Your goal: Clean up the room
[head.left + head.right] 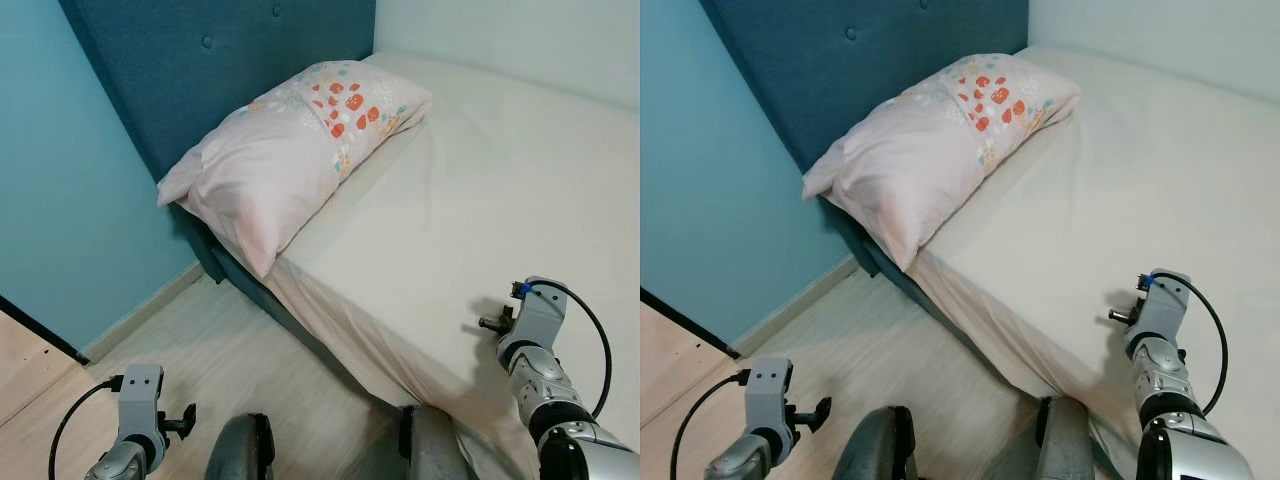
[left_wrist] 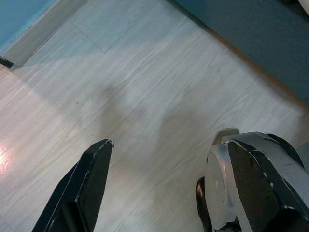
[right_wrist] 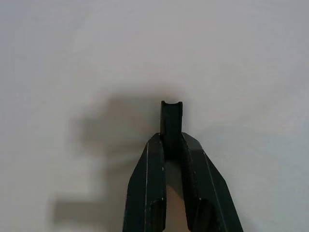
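Head view first: the robot stands at the corner of a bed point(image 1: 520, 200), and the pillow point(image 1: 290, 150) lies up against the teal headboard point(image 1: 240, 60). The pillow's long axis runs along the headboard, one end toward the far wall, the other sticking out past the mattress edge over the wood floor point(image 1: 200, 340). The sheet point(image 1: 340, 320) droops off the near corner in a loose fold, so tidying looks barely half done; the pillow probably wants centring and the sheet tucking.

Left wrist view: the left pincer point(image 2: 164, 188) hangs low over the floorboards, its fingers spread wide with nothing between them.

Right wrist view: the right pincer point(image 3: 172, 140) hovers just above the plain sheet, fingers closed on a small black object.
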You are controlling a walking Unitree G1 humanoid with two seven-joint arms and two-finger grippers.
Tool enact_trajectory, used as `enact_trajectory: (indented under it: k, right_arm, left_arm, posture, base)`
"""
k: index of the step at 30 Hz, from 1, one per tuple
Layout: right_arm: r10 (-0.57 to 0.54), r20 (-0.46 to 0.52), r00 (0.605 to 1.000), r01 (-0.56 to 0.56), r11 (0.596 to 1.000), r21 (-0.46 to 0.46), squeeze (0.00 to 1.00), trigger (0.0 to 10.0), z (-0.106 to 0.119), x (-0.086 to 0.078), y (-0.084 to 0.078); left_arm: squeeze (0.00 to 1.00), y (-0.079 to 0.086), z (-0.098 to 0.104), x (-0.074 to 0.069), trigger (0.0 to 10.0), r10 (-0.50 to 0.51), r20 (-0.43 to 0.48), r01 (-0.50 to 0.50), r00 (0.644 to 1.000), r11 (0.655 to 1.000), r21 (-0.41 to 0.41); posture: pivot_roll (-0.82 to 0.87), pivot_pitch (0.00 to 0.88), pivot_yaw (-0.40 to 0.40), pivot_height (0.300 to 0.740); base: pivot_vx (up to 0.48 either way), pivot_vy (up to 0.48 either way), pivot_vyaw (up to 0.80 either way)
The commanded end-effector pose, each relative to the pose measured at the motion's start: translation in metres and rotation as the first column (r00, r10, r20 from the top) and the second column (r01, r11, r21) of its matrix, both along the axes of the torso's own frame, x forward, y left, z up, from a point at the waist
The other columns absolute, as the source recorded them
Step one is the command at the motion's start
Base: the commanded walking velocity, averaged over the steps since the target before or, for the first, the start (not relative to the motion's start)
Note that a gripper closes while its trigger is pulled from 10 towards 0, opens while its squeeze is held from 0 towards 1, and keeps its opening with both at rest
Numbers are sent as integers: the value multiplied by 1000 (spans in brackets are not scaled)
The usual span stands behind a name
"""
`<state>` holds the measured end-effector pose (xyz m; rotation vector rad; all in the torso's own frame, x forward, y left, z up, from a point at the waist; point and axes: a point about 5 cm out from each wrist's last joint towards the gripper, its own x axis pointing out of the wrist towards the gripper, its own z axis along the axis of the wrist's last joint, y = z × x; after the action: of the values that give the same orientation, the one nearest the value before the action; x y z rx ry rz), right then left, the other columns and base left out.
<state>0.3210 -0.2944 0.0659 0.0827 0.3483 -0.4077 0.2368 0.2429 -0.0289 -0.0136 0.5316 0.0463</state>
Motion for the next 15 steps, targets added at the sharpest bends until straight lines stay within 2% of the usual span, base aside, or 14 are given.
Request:
enact_trajectory:
  k: [1,7,8,10,11,12,13,15]
  right_arm:
    - [-17,-11,1000,17,1000,19,0,0,-5,-4,0]
    - [26,54,998,-27,999,27,0,0,4,4,5]
    - [64,127,990,-73,995,62,0,0,14,12,10]
    - [64,127,990,-73,995,62,0,0,14,12,10]
    - [91,182,979,-108,991,84,0,0,21,17,14]
    - [91,182,979,-108,991,84,0,0,21,17,14]
    - [142,264,954,-174,980,101,0,0,36,27,22]
    - [142,264,954,-174,980,101,0,0,36,27,22]
  left_arm:
    - [0,0,-6,-9,10000,-6,-26,6,1000,1000,2]
    - [0,0,-8,-11,10000,-8,-37,8,999,1000,1]
    - [0,-1,-8,-11,10000,-8,-39,8,999,1000,1]
    - [0,-1,-8,-11,10000,-8,-39,8,999,1000,1]
    - [0,-1,-8,-10,10000,-8,-40,8,999,1000,1]
    - [0,-1,-8,-10,10000,-8,-40,8,999,1000,1]
    - [0,-2,-8,-9,10000,-6,-40,6,999,1000,1]
    - [0,-2,-8,-9,10000,-6,-40,6,999,1000,1]
  posture:
    - [29,208,80,575]
    - [27,201,79,575]
    - [23,188,77,575]
    - [23,188,77,575]
    - [23,188,77,575]
    - [23,188,77,575]
    - [14,180,76,575]
    - [14,180,76,575]
  base:
    - [0,0,0]
    - [0,0,0]
    - [0,0,0]
    - [0,0,0]
    - [0,0,0]
    - [0,0,0]
    - [0,0,0]
    - [0,0,0]
